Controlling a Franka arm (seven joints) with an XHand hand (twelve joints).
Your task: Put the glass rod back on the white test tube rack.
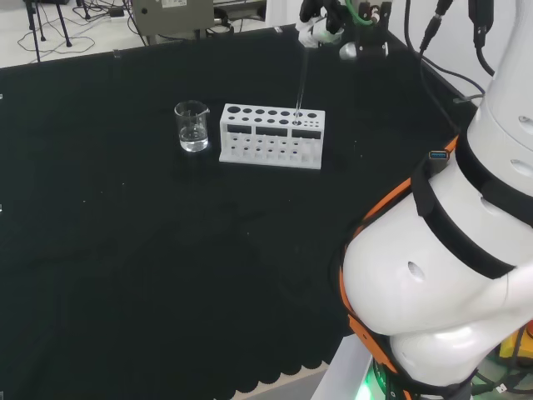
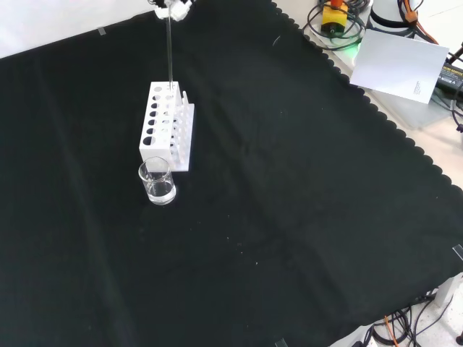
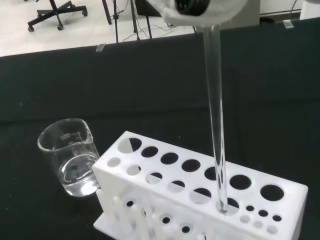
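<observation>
My arm reaches out over the right part of the cloth (image 1: 125,275) in the head view, its white links bulking large at that view's right. My hand (image 1: 321,23) hangs high above the rack (image 1: 271,137), at the top of the view; in the front view only a bit of it (image 2: 172,7) shows at the top edge, above the rack's far end.

My fingers are curled and pinch the top of the rod (image 1: 301,79). From the wrist, a blurred white part of my hand (image 3: 200,10) sits right over the rod's upper end.

The rod hangs nearly upright, with a slight tilt. Its lower tip is in a hole in the rack's top plate; in the wrist view the tip (image 3: 220,205) sits in a hole of the nearer row, close to the end with the small holes. In the front view the rod (image 2: 169,50) runs straight down from my hand into the rack's (image 2: 165,126) far end.

A beaker (image 1: 191,127) with a little clear liquid stands just left of the rack in the head view, close but apart from it. In the front view it (image 2: 157,182) is just nearer than the rack.
</observation>
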